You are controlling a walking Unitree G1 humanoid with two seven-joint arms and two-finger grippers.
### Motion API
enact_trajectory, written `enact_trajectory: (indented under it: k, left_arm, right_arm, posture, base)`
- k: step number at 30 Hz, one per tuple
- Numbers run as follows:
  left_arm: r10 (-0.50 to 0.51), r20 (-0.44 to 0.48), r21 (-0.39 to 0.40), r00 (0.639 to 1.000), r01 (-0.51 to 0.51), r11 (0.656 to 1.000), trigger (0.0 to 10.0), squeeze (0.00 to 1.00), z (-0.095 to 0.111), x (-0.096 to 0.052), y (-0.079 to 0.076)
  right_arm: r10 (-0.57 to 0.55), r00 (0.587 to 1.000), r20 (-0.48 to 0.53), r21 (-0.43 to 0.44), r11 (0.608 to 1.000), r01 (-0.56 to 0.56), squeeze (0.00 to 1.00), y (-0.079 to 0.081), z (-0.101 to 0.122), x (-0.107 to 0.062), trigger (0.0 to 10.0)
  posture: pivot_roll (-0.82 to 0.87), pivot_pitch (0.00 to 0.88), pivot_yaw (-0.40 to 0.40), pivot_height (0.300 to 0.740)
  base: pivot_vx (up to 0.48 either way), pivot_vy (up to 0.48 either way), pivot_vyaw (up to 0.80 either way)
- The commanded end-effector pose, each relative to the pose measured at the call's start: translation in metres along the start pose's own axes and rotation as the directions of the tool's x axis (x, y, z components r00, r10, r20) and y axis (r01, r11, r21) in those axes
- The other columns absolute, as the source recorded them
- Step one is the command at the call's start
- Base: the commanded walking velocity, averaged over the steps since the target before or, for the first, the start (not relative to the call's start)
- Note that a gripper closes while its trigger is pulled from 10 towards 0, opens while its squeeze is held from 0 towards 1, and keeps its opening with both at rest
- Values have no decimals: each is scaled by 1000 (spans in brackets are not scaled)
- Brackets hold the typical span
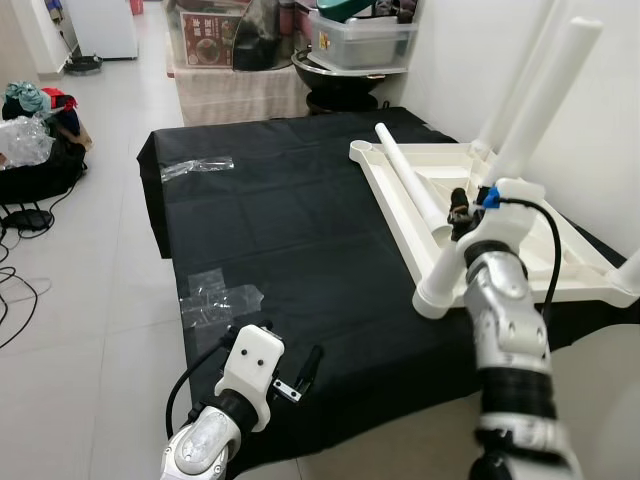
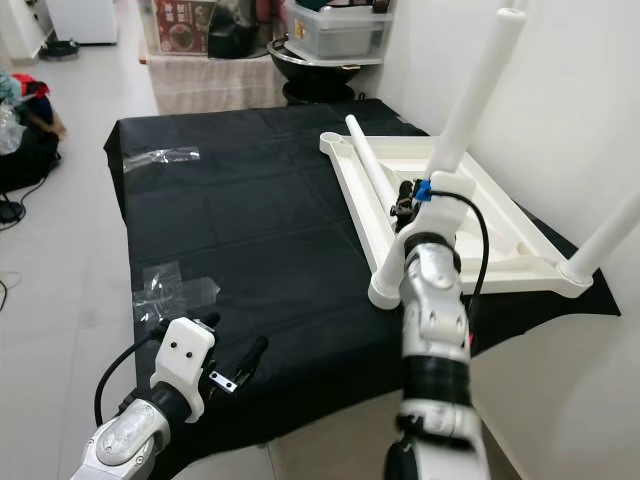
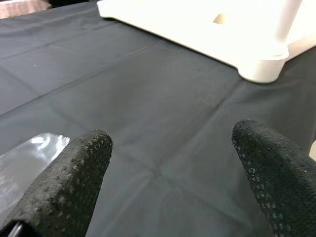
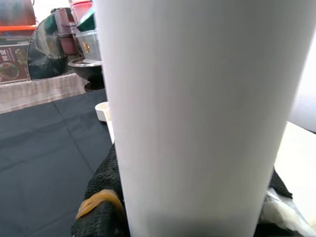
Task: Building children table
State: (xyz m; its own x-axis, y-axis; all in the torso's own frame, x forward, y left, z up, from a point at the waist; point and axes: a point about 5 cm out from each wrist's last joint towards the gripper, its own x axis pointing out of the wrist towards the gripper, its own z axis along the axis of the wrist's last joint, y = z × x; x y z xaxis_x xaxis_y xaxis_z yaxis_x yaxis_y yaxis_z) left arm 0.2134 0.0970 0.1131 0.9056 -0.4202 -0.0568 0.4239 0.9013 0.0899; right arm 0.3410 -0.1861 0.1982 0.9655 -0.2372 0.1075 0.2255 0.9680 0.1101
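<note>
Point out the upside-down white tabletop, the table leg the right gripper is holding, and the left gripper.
white tabletop (image 1: 400, 205), left eye view, on its near rim.
table leg (image 2: 478, 88), right eye view, on its upper shaft.
right gripper (image 1: 466, 212), left eye view, where the fingers meet the leg.
left gripper (image 3: 168, 163), left wrist view, midway between the fingertips.

The left gripper (image 3: 170, 168) hovers low at 7 o'clock, forearm reaching forward, its black fingers (image 3: 74, 173) spread wide apart. The right gripper (image 1: 462, 212) stands raised at 3 o'clock, forearm upright, fingers clamped around a white table leg (image 4: 197, 113).
</note>
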Motion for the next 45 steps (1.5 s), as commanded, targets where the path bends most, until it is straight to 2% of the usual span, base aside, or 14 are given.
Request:
enact_trajectory:
  k: [1, 4, 5, 9, 10, 14, 16, 20, 22, 33, 34, 35, 42, 45]
  left_arm:
    - [-3, -3, 3, 1000, 3, 1000, 10000, 0, -1, 0, -1]
    - [-3, -4, 3, 1000, 3, 1000, 10000, 0, 0, 0, -1]
    - [-3, -3, 2, 1000, 3, 1000, 10000, 0, 0, 0, 0]
    - [-4, -4, 1, 1000, 4, 1000, 10000, 0, 0, 1, -1]
    - [-4, -4, 0, 1000, 4, 1000, 10000, 0, 0, 1, -1]
    - [-4, -2, -1, 1000, 4, 1000, 10000, 0, 0, 1, -1]
    - [-4, -1, -1, 1000, 4, 1000, 10000, 0, 0, 1, -2]
    - [-3, -1, -2, 1000, 3, 1000, 10000, 0, -1, 1, -2]
    - [-3, -1, -2, 1000, 3, 1000, 10000, 0, -1, 1, -2]
    - [-4, 0, -1, 1000, 4, 1000, 10000, 0, -1, 1, -3]
    - [-3, 0, -1, 1000, 3, 1000, 10000, 0, -1, 0, -3]
    - [-3, 0, -1, 1000, 3, 1000, 10000, 0, -1, 0, -3]
    - [-5, 0, -1, 1000, 5, 1000, 10000, 0, -1, 0, -3]
    - [-7, 0, -2, 1000, 7, 1000, 10000, 0, -1, 0, -3]
  right_arm:
    - [52, 996, -79, 3, 999, -52, 0, 7, -20, -5, 10000]
    - [199, 976, -85, 48, 980, -195, 0, 22, -23, -4, 10000]
    - [313, 946, -87, 84, 948, -306, 1000, 29, -25, -3, 10000]
    - [466, 879, -104, 120, 883, -454, 1000, 36, -26, -3, 10000]
    - [551, 823, -135, 116, 834, -539, 0, 32, -24, 1, 10000]
    - [779, 580, -239, 115, 615, -780, 0, 14, -13, 0, 10000]
    - [810, 533, -245, 130, 572, -810, 0, 11, -11, -1, 10000]
    - [946, 235, -222, 150, 271, -951, 0, -9, 11, -9, 10000]
    - [958, 183, -223, 175, 224, -959, 0, -14, 12, -6, 10000]
    - [982, 122, -147, 216, 152, -965, 0, -6, 22, 11, 10000]
    - [991, 63, -116, 244, 90, -966, 0, -2, 23, 8, 8235]
    - [991, 73, -116, 240, 99, -966, 0, 0, 19, 8, 0]
    - [990, 123, -74, 250, 138, -958, 0, -4, 9, 5, 0]
    - [973, 218, -71, 229, 229, -946, 0, -10, 3, 7, 0]
  posture:
    - [53, 40, -68, 740]
    - [52, 40, -67, 740]
    - [48, 39, -65, 740]
    - [50, 38, -70, 740]
    - [50, 38, -72, 740]
    - [50, 33, -72, 740]
    - [50, 33, -72, 740]
    - [53, 25, -77, 740]
    - [58, 23, -79, 740]
    - [69, 18, -84, 740]
    - [69, 17, -83, 740]
    - [72, 16, -84, 740]
    - [69, 15, -82, 740]
    - [63, 17, -80, 740]
  base:
    - [0, 0, 0]
    - [0, 0, 0]
    - [0, 0, 0]
    - [0, 0, 0]
    - [0, 0, 0]
    - [0, 0, 0]
    - [0, 0, 0]
    - [0, 0, 0]
    - [0, 0, 0]
    - [0, 0, 0]
    - [0, 0, 0]
    - [0, 0, 0]
    - [0, 0, 0]
    - [0, 0, 0]
